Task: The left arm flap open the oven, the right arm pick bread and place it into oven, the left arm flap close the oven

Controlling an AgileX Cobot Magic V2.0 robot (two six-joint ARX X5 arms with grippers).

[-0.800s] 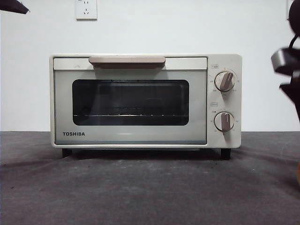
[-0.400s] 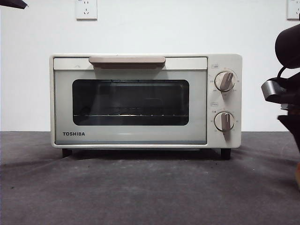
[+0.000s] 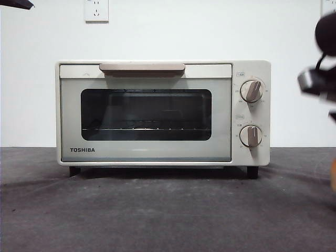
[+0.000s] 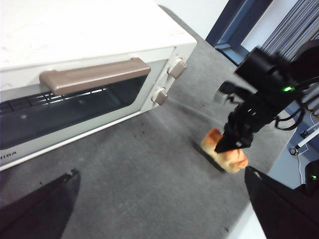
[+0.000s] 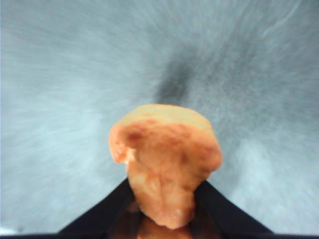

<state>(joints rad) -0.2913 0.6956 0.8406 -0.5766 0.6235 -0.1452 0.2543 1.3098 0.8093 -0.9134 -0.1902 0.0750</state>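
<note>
The cream-white oven (image 3: 147,113) stands in the middle of the front view with its door shut and its beige handle (image 3: 142,67) at the top. It also shows in the left wrist view (image 4: 75,30). My right gripper (image 5: 162,199) is shut on the golden-orange bread (image 5: 164,154). In the left wrist view the right gripper (image 4: 233,144) holds the bread (image 4: 227,157) just above the table, to the right of the oven. In the front view the right arm (image 3: 320,79) shows only at the right edge. My left gripper (image 4: 159,209) is open and empty, in front of the oven.
A grey cloth (image 3: 157,210) covers the table. A white wall with a socket (image 3: 96,9) stands behind the oven. The table's edge (image 4: 249,209) runs close to the bread. The left arm's tip (image 3: 13,4) shows at the top left corner.
The right arm dipped at the right edge and has now risen. The orange sliver of bread at that edge sits higher. The oven has not moved.
</note>
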